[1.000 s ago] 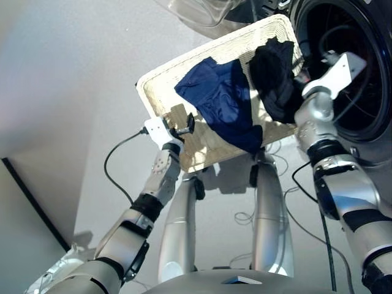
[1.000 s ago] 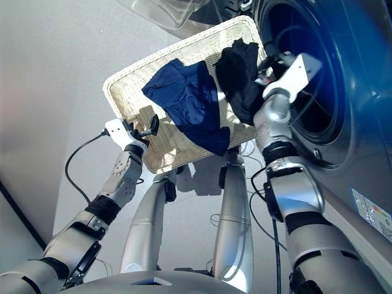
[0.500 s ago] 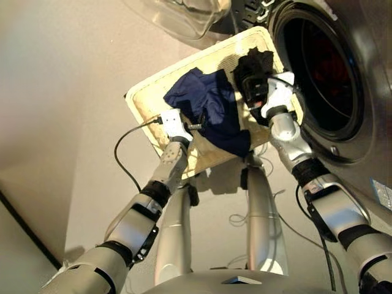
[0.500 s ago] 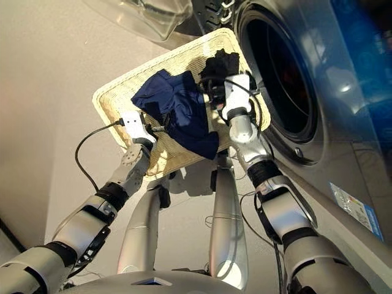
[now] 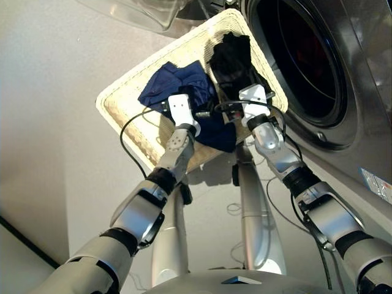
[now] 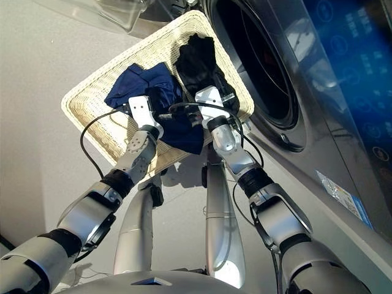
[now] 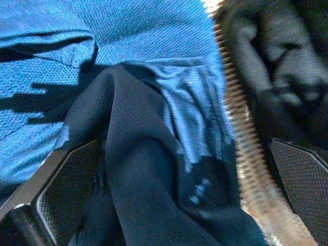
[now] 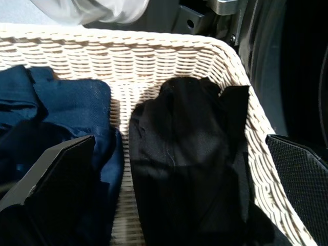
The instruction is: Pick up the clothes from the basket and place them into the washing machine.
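Both arms reach over the basket beside the open washing machine.

You have the washing machine (image 5: 343, 73) on the right, its round drum hole dark and uncovered, and the clear door (image 5: 131, 9) swung out at the far left. The basket (image 5: 119, 110) sits just left of the drum, touching the machine's front. In it you see the navy garment (image 5: 168, 89) spread across the middle, one corner draped over the near rim, and the black garment (image 5: 229, 55) lying at the far right end by the drum, with a strip of bare wicker between the two. Your left gripper (image 7: 169, 205) is down on the navy cloth, fingers spread wide with a dark fold bunched between them. Your right gripper (image 8: 179, 205) hovers above the black garment, fingers wide apart and holding nothing.
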`<state>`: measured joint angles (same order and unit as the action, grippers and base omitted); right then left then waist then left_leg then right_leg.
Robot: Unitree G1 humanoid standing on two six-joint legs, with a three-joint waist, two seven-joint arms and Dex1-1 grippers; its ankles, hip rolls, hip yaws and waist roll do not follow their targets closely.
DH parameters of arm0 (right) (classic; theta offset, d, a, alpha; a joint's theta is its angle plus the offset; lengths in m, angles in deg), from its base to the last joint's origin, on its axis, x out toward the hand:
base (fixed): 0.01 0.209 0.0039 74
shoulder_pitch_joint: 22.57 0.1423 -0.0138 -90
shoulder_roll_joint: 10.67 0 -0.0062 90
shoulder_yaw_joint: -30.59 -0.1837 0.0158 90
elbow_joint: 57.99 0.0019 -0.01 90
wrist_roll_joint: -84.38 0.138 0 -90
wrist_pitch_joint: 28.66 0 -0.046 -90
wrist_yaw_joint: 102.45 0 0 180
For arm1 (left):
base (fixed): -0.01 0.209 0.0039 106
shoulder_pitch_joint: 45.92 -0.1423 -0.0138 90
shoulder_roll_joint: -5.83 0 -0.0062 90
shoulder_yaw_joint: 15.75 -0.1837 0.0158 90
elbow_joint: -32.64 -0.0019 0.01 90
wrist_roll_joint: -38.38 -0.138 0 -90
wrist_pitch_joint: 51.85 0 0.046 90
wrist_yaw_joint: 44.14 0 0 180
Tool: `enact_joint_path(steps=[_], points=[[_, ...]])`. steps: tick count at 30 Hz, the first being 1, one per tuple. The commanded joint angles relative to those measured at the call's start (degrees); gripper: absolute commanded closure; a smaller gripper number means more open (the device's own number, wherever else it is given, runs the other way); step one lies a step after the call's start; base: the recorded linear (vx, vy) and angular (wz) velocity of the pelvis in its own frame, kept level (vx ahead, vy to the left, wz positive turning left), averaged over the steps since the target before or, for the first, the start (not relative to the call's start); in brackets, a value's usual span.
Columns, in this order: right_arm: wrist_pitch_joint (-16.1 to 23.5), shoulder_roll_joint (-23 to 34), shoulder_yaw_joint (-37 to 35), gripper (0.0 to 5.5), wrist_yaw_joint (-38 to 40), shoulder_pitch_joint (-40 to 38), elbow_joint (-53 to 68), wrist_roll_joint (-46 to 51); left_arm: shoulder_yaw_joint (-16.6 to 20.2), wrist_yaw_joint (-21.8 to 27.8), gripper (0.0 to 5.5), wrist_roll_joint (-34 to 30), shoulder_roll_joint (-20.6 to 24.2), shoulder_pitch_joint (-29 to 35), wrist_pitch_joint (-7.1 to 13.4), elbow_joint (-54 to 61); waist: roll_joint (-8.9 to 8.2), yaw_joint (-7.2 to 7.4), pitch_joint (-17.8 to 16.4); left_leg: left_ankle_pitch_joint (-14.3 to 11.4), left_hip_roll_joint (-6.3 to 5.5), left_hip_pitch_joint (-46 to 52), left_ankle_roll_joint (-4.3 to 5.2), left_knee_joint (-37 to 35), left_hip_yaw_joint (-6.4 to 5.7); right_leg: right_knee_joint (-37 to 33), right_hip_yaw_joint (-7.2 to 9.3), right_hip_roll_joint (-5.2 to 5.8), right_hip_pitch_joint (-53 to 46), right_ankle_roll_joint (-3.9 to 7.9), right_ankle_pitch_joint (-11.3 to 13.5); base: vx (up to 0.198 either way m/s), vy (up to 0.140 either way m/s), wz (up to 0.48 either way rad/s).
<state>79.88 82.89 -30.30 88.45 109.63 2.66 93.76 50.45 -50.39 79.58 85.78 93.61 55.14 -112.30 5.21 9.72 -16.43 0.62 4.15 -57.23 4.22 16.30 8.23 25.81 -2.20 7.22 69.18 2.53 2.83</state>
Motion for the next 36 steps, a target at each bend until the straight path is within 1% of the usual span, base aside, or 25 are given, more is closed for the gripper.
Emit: enact_joint_path(steps=[1,2,3,5,7,11,13,16,17,18,19,20,21,23,24,25,27,29,32,36], points=[[2.6,-2.2,-0.2,0.00,-1.2,2.5,7.1,0.6,4.2,-1.1,1.29,-2.4,2.4,3.9,0.6,-3.7,-0.84,2.15,-3.7,-9.4,2.80,2.7,-1.07,9.7,-2.79,1.3,0.00,-0.77,1.7,4.81,2.5,0.000,0.000,0.000],[2.8,-2.3,-0.2,0.00,-1.5,2.4,7.5,1.1,5.2,-1.2,3.47,-2.1,2.9,4.4,0.6,-4.6,-0.96,2.37,-3.7,-9.6,2.90,2.4,-1.08,10.2,-2.76,1.7,-0.03,-0.88,2.1,4.80,2.5,0.000,0.000,0.000],[2.9,-2.4,-0.2,0.00,-1.7,2.1,7.9,1.4,6.2,-1.3,5.50,-1.8,3.5,4.9,0.4,-5.5,-1.08,2.64,-3.8,-9.8,3.03,2.0,-1.11,10.9,-2.85,2.0,0.01,-0.94,2.5,4.82,2.5,0.007,-0.010,-0.193],[3.1,-2.6,-0.2,0.00,-2.0,1.2,8.3,2.1,7.9,-1.7,5.50,-0.9,4.4,5.1,0.3,-6.6,-1.31,3.02,-3.9,-10.1,3.20,1.6,-1.14,11.8,-2.96,2.6,-0.08,-1.16,2.8,4.77,2.6,0.000,0.000,0.000],[3.4,-2.6,-0.5,0.00,-2.5,0.5,8.7,2.8,9.2,-1.6,5.50,-0.6,4.7,5.3,0.4,-7.3,-1.32,3.20,-3.8,-10.1,3.21,1.5,-1.09,12.1,-3.05,2.5,-0.06,-1.06,2.6,4.69,2.7,0.000,0.000,0.000],[3.8,-2.3,-0.9,0.00,-3.1,0.0,7.3,3.4,9.9,-1.5,5.50,-0.5,4.6,4.7,0.8,-7.0,-1.06,3.00,-3.3,-10.0,2.96,2.4,-0.98,11.7,-3.37,2.3,0.08,-0.69,1.4,4.50,2.9,0.000,0.000,0.000],[3.6,-2.2,-0.6,0.00,-2.9,0.5,5.2,2.7,9.9,-1.1,5.50,0.5,4.3,4.0,1.4,-5.5,-0.84,2.60,-2.9,-9.8,2.78,3.6,-0.84,11.0,-3.41,1.7,0.27,-0.25,0.2,4.51,3.1,0.000,0.000,0.000],[2.7,-1.5,0.8,0.00,-2.5,2.1,1.3,-1.1,9.3,0.3,5.50,3.2,4.1,1.8,2.5,-1.3,-0.54,1.61,-2.3,-9.1,2.46,6.0,-0.48,8.9,-3.51,0.1,0.65,0.55,-2.4,4.58,3.3,0.000,0.000,0.000],[1.9,-0.6,1.8,0.00,-1.9,3.1,0.0,-4.6,9.3,1.3,5.50,4.3,4.8,0.7,3.0,1.6,-0.46,1.34,-2.2,-8.7,2.32,6.9,-0.29,8.0,-3.54,-0.5,0.68,0.85,-3.4,4.63,3.4,0.000,0.000,0.000],[1.2,0.3,2.9,0.00,-1.8,3.5,-0.5,-7.4,8.9,2.2,5.50,5.5,4.7,-0.3,3.2,4.1,-0.32,1.03,-2.1,-8.5,2.26,7.9,-0.14,7.2,-3.49,-1.1,0.87,1.24,-4.6,4.68,3.5,-0.114,-0.034,0.010],[1.1,1.2,3.9,0.00,-2.2,3.7,-0.3,-9.6,8.7,3.2,5.50,7.3,4.6,-1.5,3.4,6.6,-0.59,1.10,-2.2,-6.7,1.54,8.1,-0.29,6.3,-3.23,-2.8,0.90,2.02,-5.2,4.32,5.4,-0.104,-0.026,0.041],[1.1,1.1,4.0,0.00,-2.1,3.7,-0.3,-9.7,8.7,3.2,5.50,7.3,4.6,-1.6,3.4,6.6,-0.60,1.16,-2.2,-6.5,1.49,8.2,-0.30,6.1,-3.25,-2.9,0.93,2.07,-5.3,4.33,5.4,-0.105,-0.044,0.113],[0.3,2.4,5.5,0.00,-2.8,3.9,-1.7,-12.3,8.7,4.7,5.50,10.6,4.7,-3.3,4.0,11.1,-0.19,0.39,-1.9,-5.8,1.24,10.2,0.04,4.0,-3.26,-4.4,1.36,2.98,-7.2,4.46,5.7,0.000,0.000,0.000],[-0.2,3.1,7.4,0.00,-3.9,4.2,-3.3,-14.6,8.0,6.1,5.50,14.0,4.9,-5.6,4.6,16.8,0.30,-0.57,-1.7,-4.8,0.96,12.9,0.48,1.3,-3.13,-6.1,2.00,3.72,-9.7,4.81,6.0,-0.011,-0.062,0.160],[-0.4,2.8,8.2,0.00,-4.3,4.5,-4.1,-15.4,7.8,6.9,5.50,15.4,5.0,-6.3,4.6,18.2,0.41,-0.96,-1.5,-4.5,0.85,14.1,0.68,0.3,-3.03,-6.4,2.14,3.89,-10.7,4.96,6.1,0.000,0.000,0.000],[-0.7,2.7,9.0,0.00,-4.5,5.0,-4.7,-16.8,8.0,7.3,5.50,17.0,5.3,-7.1,5.0,20.9,0.51,-1.50,-1.3,-4.0,0.82,15.2,0.85,-0.7,-2.88,-6.8,2.41,4.11,-11.6,5.03,6.1,0.000,0.000,0.000],[-0.9,2.5,10.3,0.00,-4.9,5.6,-5.6,-19.4,7.8,7.4,5.50,18.6,5.2,-8.2,5.3,24.8,0.67,-2.15,-1.1,-3.7,0.63,16.9,1.05,-1.8,-2.74,-7.6,2.87,4.43,-13.2,5.20,6.2,0.000,0.000,0.000],[-1.2,1.7,10.8,0.00,-5.3,5.8,-6.4,-20.3,7.6,7.3,5.50,20.6,4.5,-9.3,5.6,28.7,1.00,-2.85,-0.8,-3.4,0.38,18.2,1.08,-2.9,-2.70,-8.4,3.28,4.72,-14.5,5.34,6.3,0.000,0.000,0.000],[-1.4,1.2,11.5,0.00,-5.9,5.8,-6.7,-21.7,6.8,7.0,5.50,20.8,4.3,-10.3,5.7,31.7,1.43,-3.65,-0.3,-3.0,0.00,19.8,1.07,-3.9,-2.73,-9.0,3.55,5.00,-15.9,5.56,6.4,0.000,0.000,0.000],[-1.4,0.9,12.2,0.00,-5.9,6.0,-6.3,-24.1,5.8,6.7,5.50,21.8,3.5,-11.3,5.7,36.1,2.06,-4.59,0.4,-2.8,-0.18,21.3,1.03,-4.9,-2.83,-9.6,3.96,5.33,-17.3,5.84,6.4,0.000,0.000,0.000]])
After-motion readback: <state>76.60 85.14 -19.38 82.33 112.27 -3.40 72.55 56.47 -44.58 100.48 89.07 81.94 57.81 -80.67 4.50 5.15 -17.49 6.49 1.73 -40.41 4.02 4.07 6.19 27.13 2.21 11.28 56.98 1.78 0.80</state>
